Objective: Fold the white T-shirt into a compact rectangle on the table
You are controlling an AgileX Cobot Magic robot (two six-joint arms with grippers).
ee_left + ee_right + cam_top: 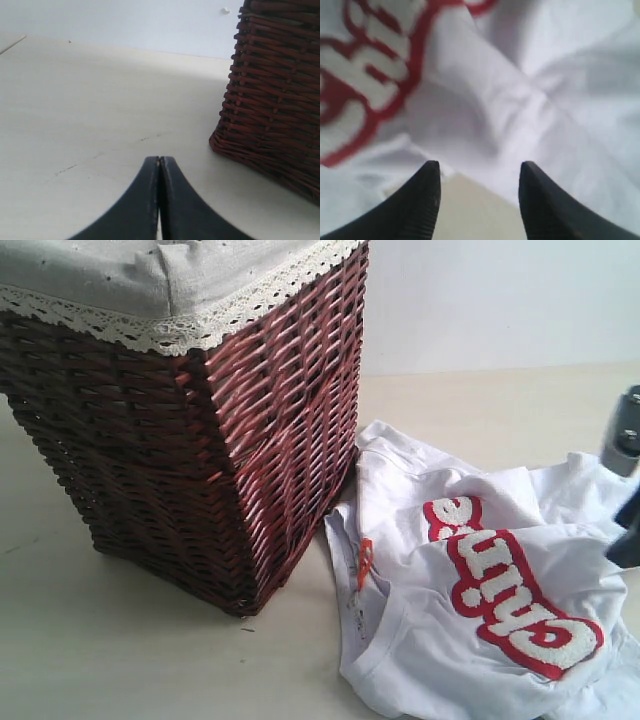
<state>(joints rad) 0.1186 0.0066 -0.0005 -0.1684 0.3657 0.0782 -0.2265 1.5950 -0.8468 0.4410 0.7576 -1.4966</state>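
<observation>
Right hand (480,165) spread over white T-shirt (530,95)

left tool (159,159): black, smooth, curved to a taper | right tool (480,167): black, ribbed inner faces | right arm housing (624,435): grey

Exterior cam is sitting low and close, looking across the table (120,640): wicker basket (180,440) left, white T-shirt (480,640) near right. Left wrist cam is riding low over the table, facing the basket's base, shared with exterior. Right wrist cam is looking down very close at the shirt's red lettering (365,75); exterior is catching that too.
</observation>
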